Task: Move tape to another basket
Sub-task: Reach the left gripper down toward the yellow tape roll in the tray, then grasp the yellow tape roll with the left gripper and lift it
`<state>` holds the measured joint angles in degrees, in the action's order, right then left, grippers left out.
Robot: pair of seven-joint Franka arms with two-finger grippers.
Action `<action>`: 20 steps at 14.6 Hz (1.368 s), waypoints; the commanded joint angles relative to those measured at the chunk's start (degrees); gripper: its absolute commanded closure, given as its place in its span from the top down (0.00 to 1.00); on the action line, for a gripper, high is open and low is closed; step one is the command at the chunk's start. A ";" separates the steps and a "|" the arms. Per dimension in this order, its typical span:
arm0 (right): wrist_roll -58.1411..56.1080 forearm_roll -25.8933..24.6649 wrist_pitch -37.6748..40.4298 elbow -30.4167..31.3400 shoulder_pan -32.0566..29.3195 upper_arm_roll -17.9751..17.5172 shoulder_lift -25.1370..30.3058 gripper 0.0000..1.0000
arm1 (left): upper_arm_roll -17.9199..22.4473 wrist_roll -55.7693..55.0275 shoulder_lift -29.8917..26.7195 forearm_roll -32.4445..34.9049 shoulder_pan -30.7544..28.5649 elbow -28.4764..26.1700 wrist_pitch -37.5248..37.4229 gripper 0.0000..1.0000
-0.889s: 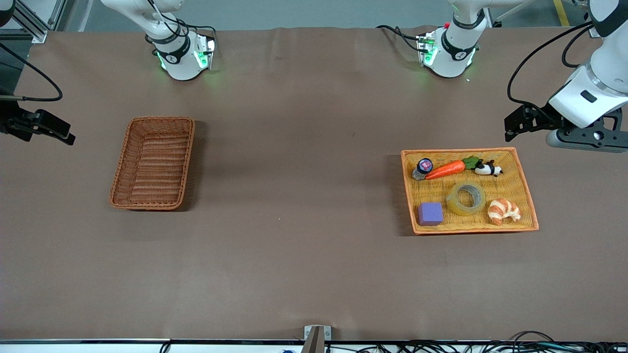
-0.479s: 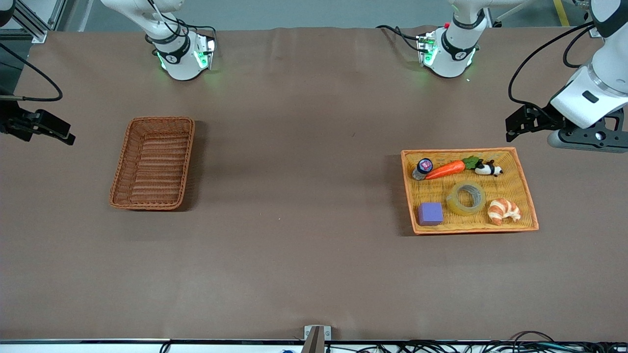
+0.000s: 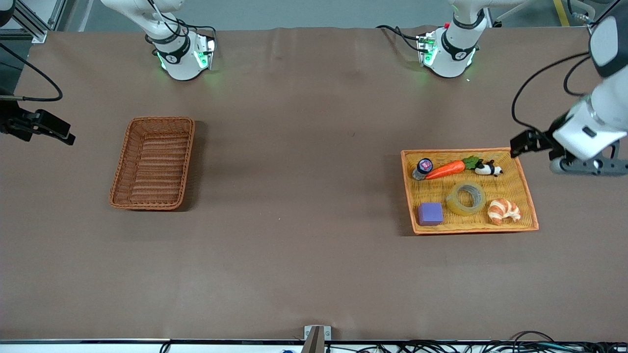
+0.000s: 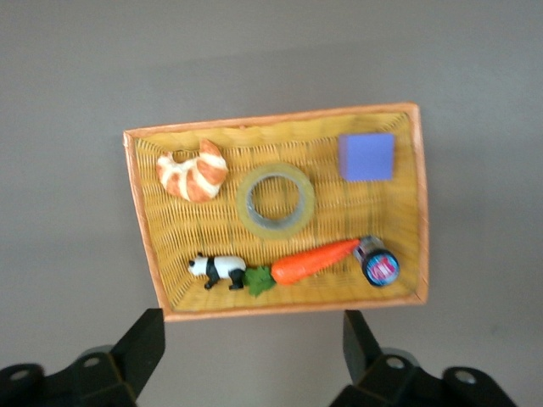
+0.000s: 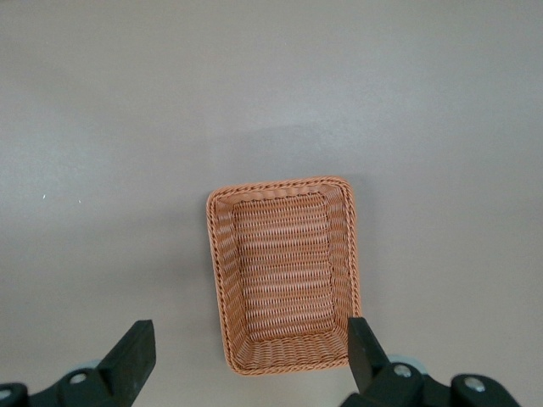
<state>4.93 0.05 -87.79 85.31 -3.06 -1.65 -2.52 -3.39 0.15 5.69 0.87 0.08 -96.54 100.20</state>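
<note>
While the translucent yellowish ring of packing tape [image 3: 466, 198] lies in the orange wicker tray [image 3: 529, 196] w/ a croissant [image 3: 503, 211] just beside it, the left gripper [image 4: 249, 343], fingers spread, hangs over the tray's edge; the right gripper [image 5: 246, 352], also spread, waits above the dark reddish-brown wicker basket [image 3: 152, 163]. Risk: snagging the croissant during pickup.

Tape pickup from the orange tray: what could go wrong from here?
The tape lies flat between the croissant and purple block, so the open left gripper may bump either neighbour. Its smooth ring could slip from the fingers. The basket sits toward the right arm's end, perhaps outside reach.
</note>
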 commanded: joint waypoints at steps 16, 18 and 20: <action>-0.54 0.74 0.16 0.38 0.33 0.60 0.32 1.00 | 3.03 -2.43 20.04 -0.16 0.10 -14.99 27.86 0.82; -0.54 0.74 0.16 0.38 0.33 0.60 0.32 1.00 | 3.03 -3.05 21.72 -0.16 0.01 -14.99 29.35 0.79; -0.54 0.83 0.16 0.38 0.33 0.60 0.32 1.00 | 3.12 -2.96 22.78 -0.08 -0.08 -14.99 30.23 0.75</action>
<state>4.93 0.05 -87.67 85.33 -3.06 -1.59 -2.53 -0.55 -2.38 27.79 0.88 -0.06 -111.39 129.24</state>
